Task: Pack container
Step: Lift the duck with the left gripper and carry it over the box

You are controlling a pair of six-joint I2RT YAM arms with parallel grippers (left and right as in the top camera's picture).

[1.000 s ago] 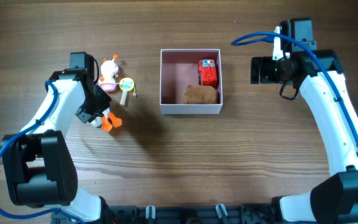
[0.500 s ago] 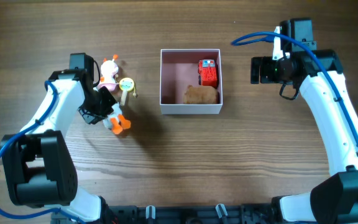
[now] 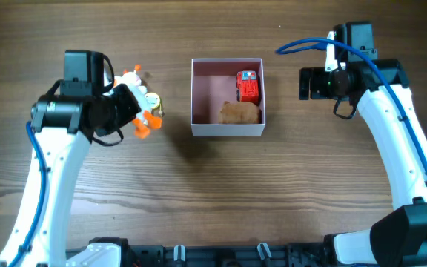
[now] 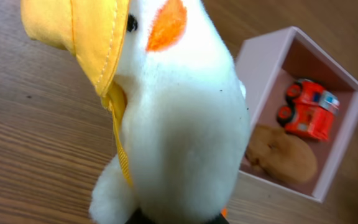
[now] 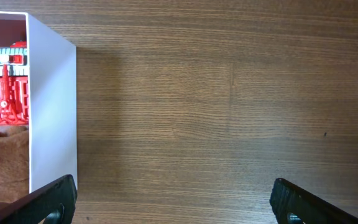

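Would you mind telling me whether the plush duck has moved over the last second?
Yes. The plush duck, held by the left gripper, has shifted nearer the container.

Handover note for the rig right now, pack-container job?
Left tool: shut on duck, left of the container.
Right tool: open, empty, right of the container.
Done: red truck and brown plush are in the container.
Left: put the duck in, then likely the pink doll and yellow toy, both left of the container.
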